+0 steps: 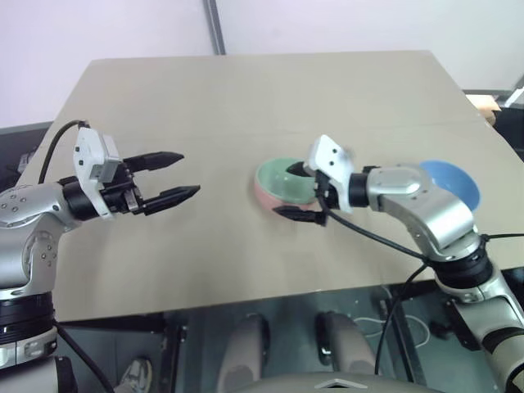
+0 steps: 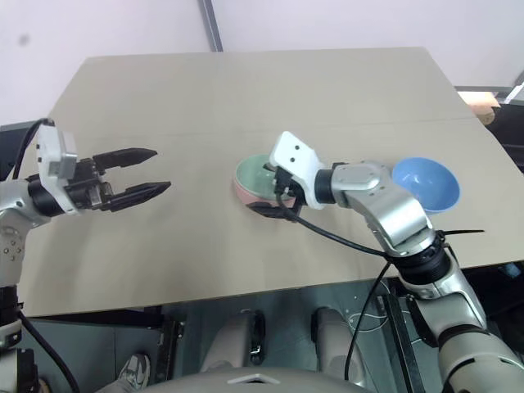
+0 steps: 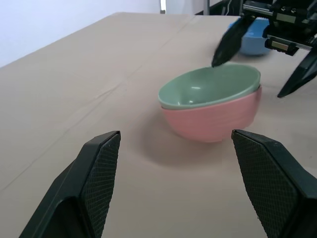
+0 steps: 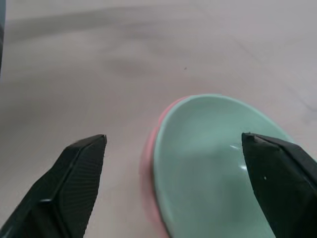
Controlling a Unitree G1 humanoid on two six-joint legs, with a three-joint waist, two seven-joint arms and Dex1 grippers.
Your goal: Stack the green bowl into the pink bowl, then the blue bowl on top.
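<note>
Now the green bowl [image 1: 284, 179] sits between the spread right gripper's [image 1: 296, 191] fingers.

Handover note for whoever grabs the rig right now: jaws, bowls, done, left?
Left gripper: jaws open, empty, over bare table, apart from the bowls.
Right gripper: jaws open, straddling the stack's rim, gripping nothing.
Green bowl sits nested in the pink bowl, slightly tilted.
Blue bowl stands alone by the right arm.
Done: green into pink.
Left: blue on top.
</note>
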